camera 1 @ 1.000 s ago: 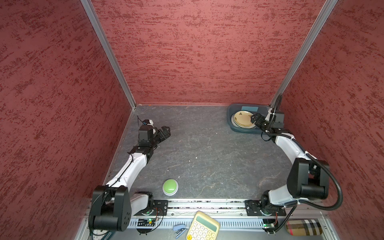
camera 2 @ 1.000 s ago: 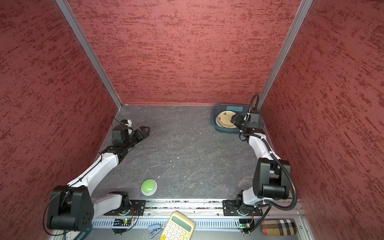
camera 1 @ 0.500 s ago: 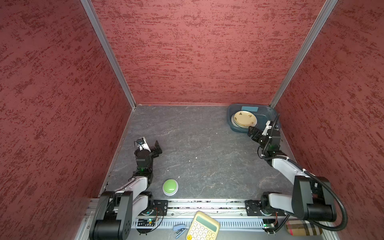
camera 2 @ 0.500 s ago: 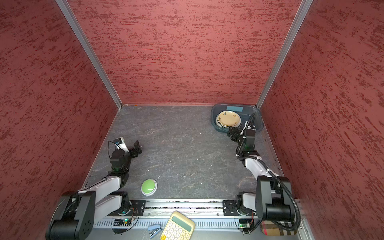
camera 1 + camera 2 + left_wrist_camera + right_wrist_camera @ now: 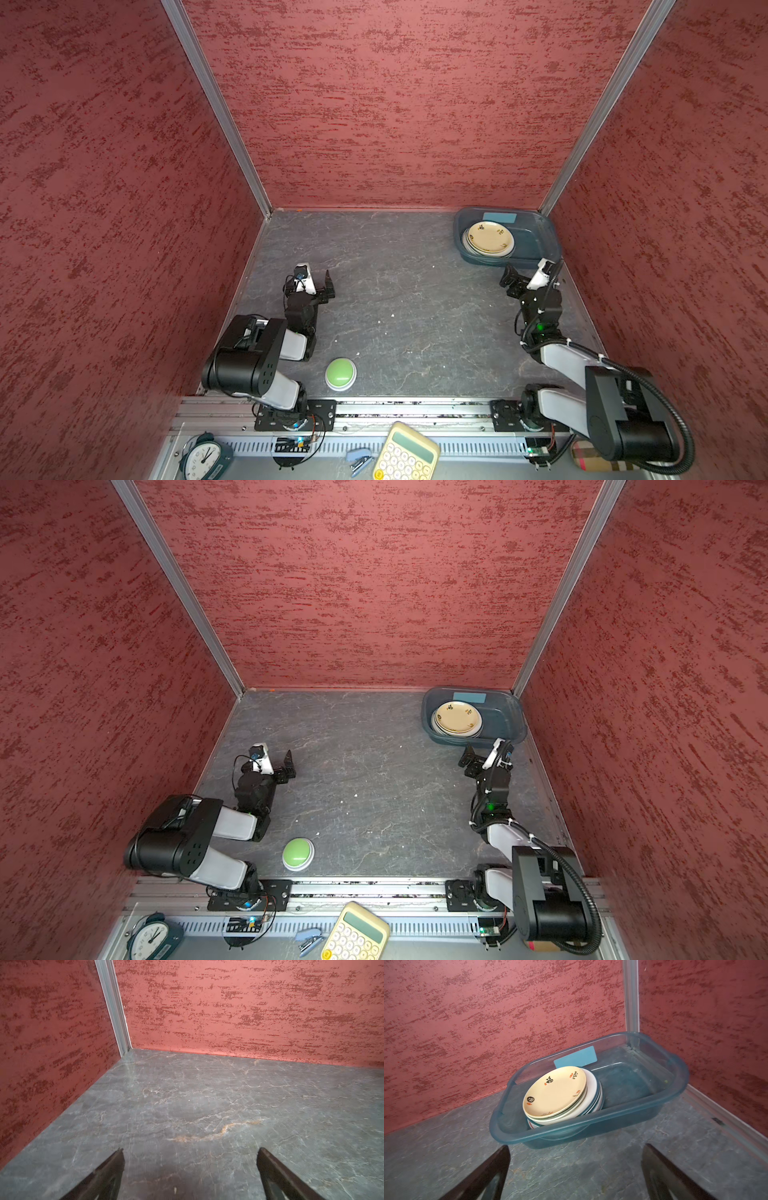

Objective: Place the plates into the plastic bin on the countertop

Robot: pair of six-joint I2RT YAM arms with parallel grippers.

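Note:
The plates (image 5: 489,239) (image 5: 457,719) lie stacked in the left half of the plastic bin (image 5: 536,232) (image 5: 503,717), which stands in the back right corner of the countertop (image 5: 415,291). The top plate is cream-yellow with black and orange marks (image 5: 556,1093). My right gripper (image 5: 525,272) (image 5: 576,1147) hangs open just in front of the bin's near wall (image 5: 591,1124), holding nothing. My left gripper (image 5: 318,282) (image 5: 190,1150) is open and empty over bare countertop (image 5: 207,1095) at the left. Both arms are folded back toward the front rail.
A green dome button (image 5: 340,372) (image 5: 297,853) sits near the front edge, beside the left arm's base. Beyond the rail lie a yellow calculator (image 5: 405,455), a clock (image 5: 203,457) and a small blue stapler (image 5: 359,461). Red walls close in three sides.
The right gripper has pulled back from over the bin to a spot in front of it. The left arm has folded back toward the front. The plate stack has not moved.

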